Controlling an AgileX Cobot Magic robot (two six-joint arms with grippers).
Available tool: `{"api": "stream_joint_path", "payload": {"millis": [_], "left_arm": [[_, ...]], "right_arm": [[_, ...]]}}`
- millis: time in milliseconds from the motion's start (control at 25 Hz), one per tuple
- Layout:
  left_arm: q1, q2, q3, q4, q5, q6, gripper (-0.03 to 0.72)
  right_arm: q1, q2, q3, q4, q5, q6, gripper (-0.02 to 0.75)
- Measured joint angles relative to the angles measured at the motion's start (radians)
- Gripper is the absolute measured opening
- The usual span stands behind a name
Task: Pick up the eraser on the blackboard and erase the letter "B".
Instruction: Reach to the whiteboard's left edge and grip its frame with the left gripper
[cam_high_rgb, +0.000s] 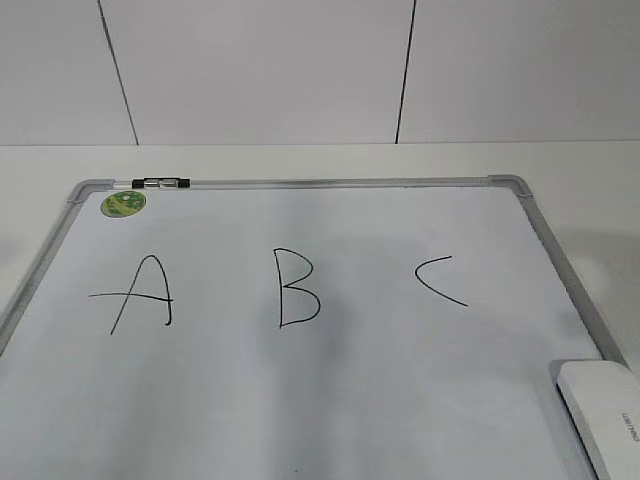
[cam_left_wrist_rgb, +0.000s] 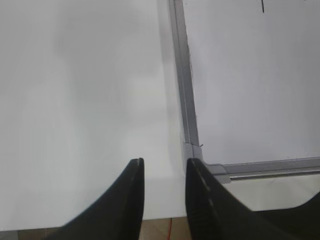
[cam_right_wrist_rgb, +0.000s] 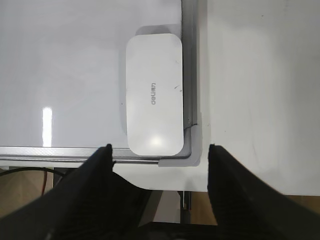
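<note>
The blackboard (cam_high_rgb: 330, 400) is a white board with a grey frame, lying flat on the table. The black letter "B" (cam_high_rgb: 297, 289) stands at its middle, between an "A" (cam_high_rgb: 140, 292) and a "C" (cam_high_rgb: 440, 281). The white eraser (cam_high_rgb: 602, 417) lies in the board's near right corner; it also shows in the right wrist view (cam_right_wrist_rgb: 154, 100), against the frame. My right gripper (cam_right_wrist_rgb: 159, 148) is open and empty, high above the table. My left gripper (cam_left_wrist_rgb: 164, 162) is open and empty over the table by the board's near left corner (cam_left_wrist_rgb: 192, 150). Neither gripper shows in the exterior view.
A small black-and-clear marker (cam_high_rgb: 160, 182) lies on the board's far frame, next to a round green sticker (cam_high_rgb: 123, 203). A white wall stands behind the table. The table's near edge (cam_right_wrist_rgb: 200, 185) lies just below the board's frame, with floor and cables beyond.
</note>
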Motion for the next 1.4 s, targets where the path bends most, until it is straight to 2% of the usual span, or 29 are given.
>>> {"api": "stream_joint_path", "payload": {"millis": [80,360,720,1080,1400], "left_arm": [[0.000,0.107,-0.048,0.000,0.010,-0.002,0.236],[0.000,0.452,-0.206,-0.002,0.010,-0.012,0.228],[0.000,0.760,-0.405,0.028,-0.047,-0.012,0.239],[0.000,0.982,-0.416,-0.007,-0.195,0.020,0.239],[0.000,1.091,-0.417,-0.030,-0.332,0.038,0.239]], "right_arm": [[0.000,0.005,0.000,0.000,0.000,0.000,0.471],[0.000,0.007,-0.002,-0.008,0.000,0.000,0.471],[0.039,0.053,-0.002,-0.027,-0.006,0.000,0.471],[0.039,0.122,-0.002,-0.027,-0.011,0.000,0.471],[0.039,0.128,-0.002,-0.027,-0.015,0.000,0.471]]}}
